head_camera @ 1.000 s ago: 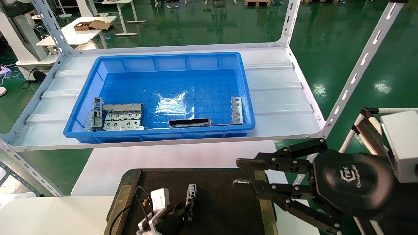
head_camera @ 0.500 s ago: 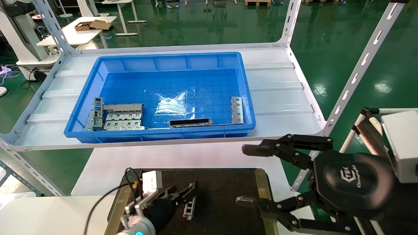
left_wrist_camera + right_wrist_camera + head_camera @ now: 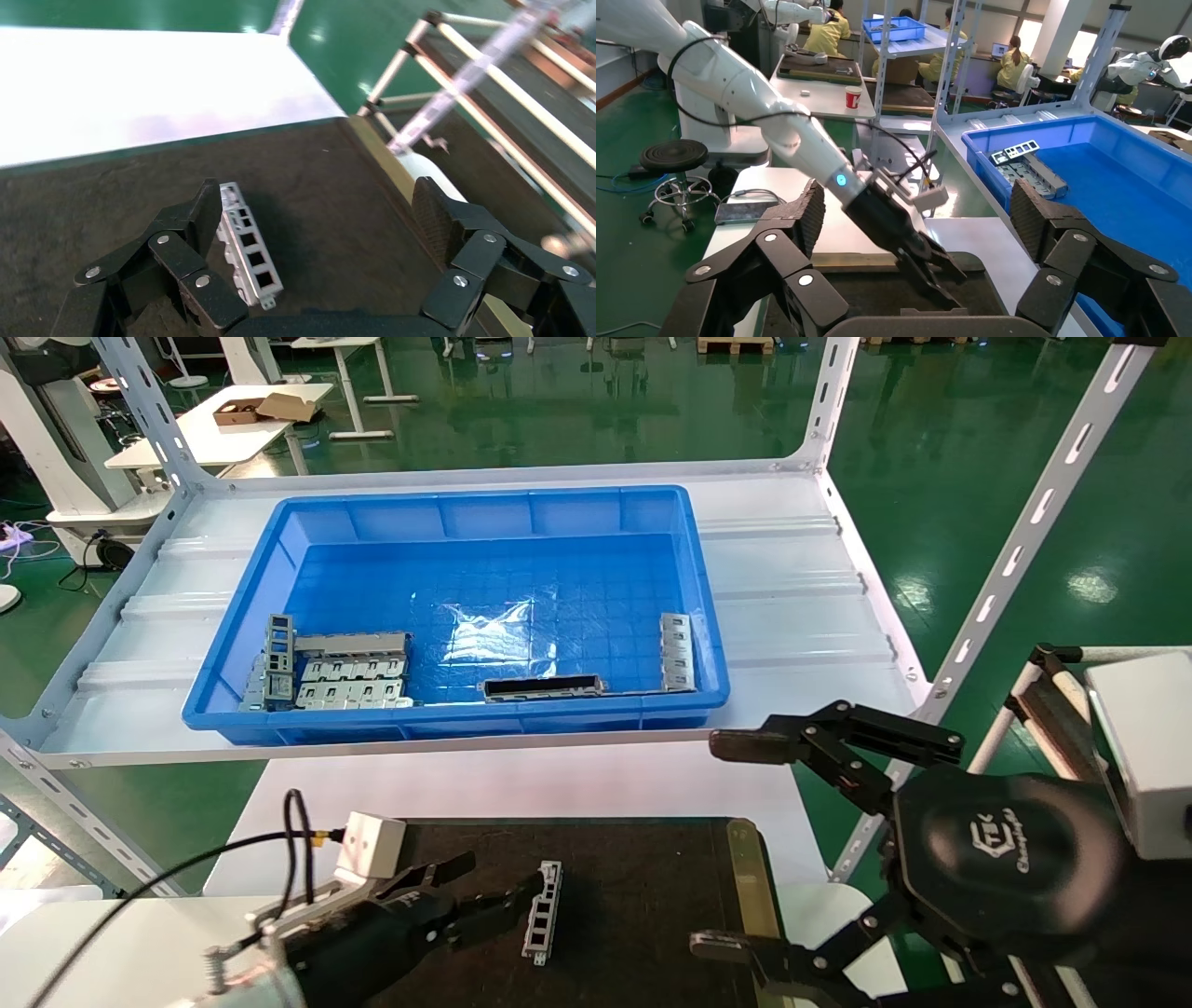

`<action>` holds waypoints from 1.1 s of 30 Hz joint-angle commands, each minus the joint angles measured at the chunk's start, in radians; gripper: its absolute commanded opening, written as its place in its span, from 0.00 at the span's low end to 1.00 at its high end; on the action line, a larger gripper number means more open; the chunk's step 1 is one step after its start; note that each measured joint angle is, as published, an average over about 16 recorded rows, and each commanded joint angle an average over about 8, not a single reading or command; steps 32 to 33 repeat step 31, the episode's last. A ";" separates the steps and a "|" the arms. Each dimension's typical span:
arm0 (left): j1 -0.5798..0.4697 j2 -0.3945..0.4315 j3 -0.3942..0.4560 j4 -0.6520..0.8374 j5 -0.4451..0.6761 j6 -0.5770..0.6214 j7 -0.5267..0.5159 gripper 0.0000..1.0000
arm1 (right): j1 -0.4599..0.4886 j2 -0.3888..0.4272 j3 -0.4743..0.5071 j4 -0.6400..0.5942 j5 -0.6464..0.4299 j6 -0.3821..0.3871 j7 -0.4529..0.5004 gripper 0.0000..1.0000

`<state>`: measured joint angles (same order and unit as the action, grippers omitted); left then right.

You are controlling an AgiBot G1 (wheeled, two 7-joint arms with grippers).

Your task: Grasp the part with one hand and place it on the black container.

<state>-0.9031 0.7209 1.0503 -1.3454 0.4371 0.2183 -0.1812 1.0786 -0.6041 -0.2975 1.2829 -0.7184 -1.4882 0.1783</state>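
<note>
So nearest the robot, the left gripper [image 3: 484, 894] is well above the near-left part of the black container [image 3: 643, 887], jaws spread wide with nothing in them. In the left wrist view one finger [image 3: 204, 214] overlaps the part [image 3: 247, 247] only in the view, well above it, and the other finger is well off to the far side. The part [image 3: 543, 924] is lying flat on the container's dark surface, cutouts facing up, roughly in the middle, just past the left gripper's tips.

The right gripper [image 3: 736, 845] hangs over the container's right edge, next to the brass-coloured strip [image 3: 750, 877]. Its jaws are open really wide too, one finger up high and one down low in the head view, holding nothing. From the right wrist view you can see the left gripper [image 3: 933, 270] up above the tray between those two fingers.

The container rests on a white tabletop [image 3: 521, 784]. Beyond that, up on the white shelf [image 3: 792, 607], there's a blue bin [image 3: 466, 724] with a few things in it: a cluster of grey perforated plates [image 3: 349, 680] in the near-left corner, a dark-faced long bar [image 3: 540, 687] along the near wall, and another grey piece [image 3: 675, 652] against the right wall.
</note>
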 commanded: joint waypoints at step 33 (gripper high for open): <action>-0.102 -0.213 -0.075 0.175 0.102 0.604 0.195 1.00 | 0.000 0.001 -0.002 0.000 0.001 0.001 -0.001 1.00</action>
